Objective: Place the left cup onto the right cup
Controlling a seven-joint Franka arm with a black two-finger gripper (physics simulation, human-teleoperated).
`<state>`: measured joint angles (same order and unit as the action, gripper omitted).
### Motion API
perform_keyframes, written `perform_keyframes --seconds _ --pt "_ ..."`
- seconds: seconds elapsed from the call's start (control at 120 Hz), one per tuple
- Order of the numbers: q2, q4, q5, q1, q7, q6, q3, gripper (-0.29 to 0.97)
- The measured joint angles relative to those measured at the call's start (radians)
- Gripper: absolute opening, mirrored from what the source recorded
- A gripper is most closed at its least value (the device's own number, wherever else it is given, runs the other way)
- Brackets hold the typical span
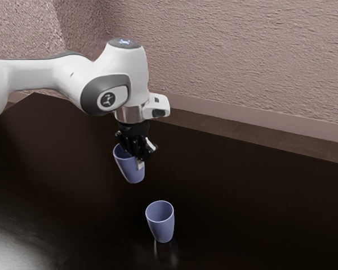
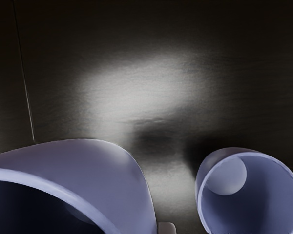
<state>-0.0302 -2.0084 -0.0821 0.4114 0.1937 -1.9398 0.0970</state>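
My black gripper (image 1: 136, 153) is shut on the rim of a lavender-blue cup (image 1: 129, 166), which hangs tilted in the air above the dark table. A second cup of the same colour (image 1: 160, 220) stands upright on the table, below the held one and toward the exterior view's right. In the wrist view the held cup (image 2: 73, 185) looms large and close under my hand, with the standing cup (image 2: 249, 195) beside it, its open mouth facing up and its inside empty.
The dark glossy table (image 1: 259, 214) stretches wide around the cups. A textured pinkish wall (image 1: 242, 50) with a pale baseboard runs along the table's far edge. My white arm (image 1: 56, 79) enters from the exterior view's left.
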Motion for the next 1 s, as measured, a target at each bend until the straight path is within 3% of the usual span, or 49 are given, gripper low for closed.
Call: perform_keyframes --seconds 1.0 --pt "-0.003 0.013 0.001 0.024 0.114 0.0 -0.104 -0.1"
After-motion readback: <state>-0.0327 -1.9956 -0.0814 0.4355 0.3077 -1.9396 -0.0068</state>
